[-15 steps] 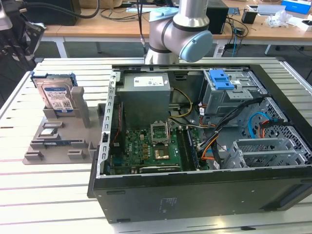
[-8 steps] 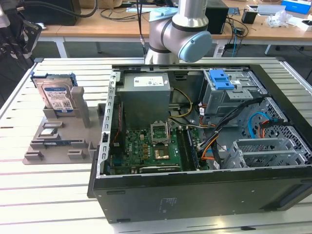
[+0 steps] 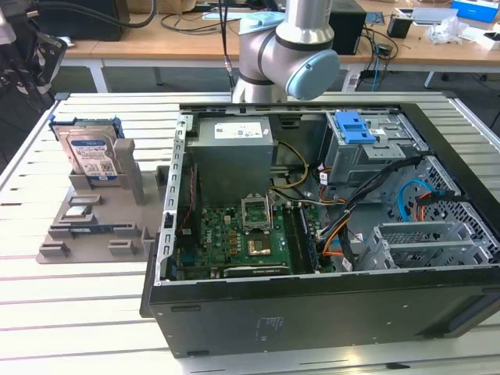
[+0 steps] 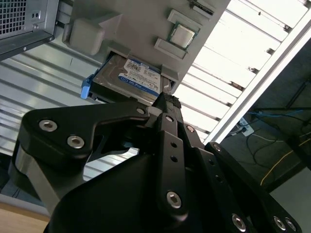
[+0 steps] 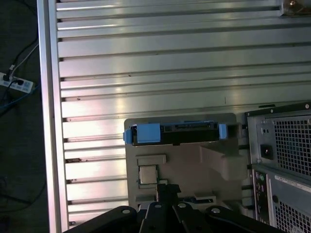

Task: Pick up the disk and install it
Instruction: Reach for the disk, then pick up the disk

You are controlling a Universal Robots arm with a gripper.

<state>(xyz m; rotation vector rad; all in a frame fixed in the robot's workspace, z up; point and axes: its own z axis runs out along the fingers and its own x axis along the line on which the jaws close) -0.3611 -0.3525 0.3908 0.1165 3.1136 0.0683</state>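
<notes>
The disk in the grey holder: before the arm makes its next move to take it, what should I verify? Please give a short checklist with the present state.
1. The disk stands upright in the grey holder: ok.
2. The way between the gripper and the disk is free: ok, in the first wrist view nothing lies between them.
3. The gripper carries nothing: ok.
4. The computer case is open: ok.
5. The bay under the blue latch is free: cannot tell.
6. The cables stay away from that bay: not ok, a black bundle runs close beside it.
</notes>
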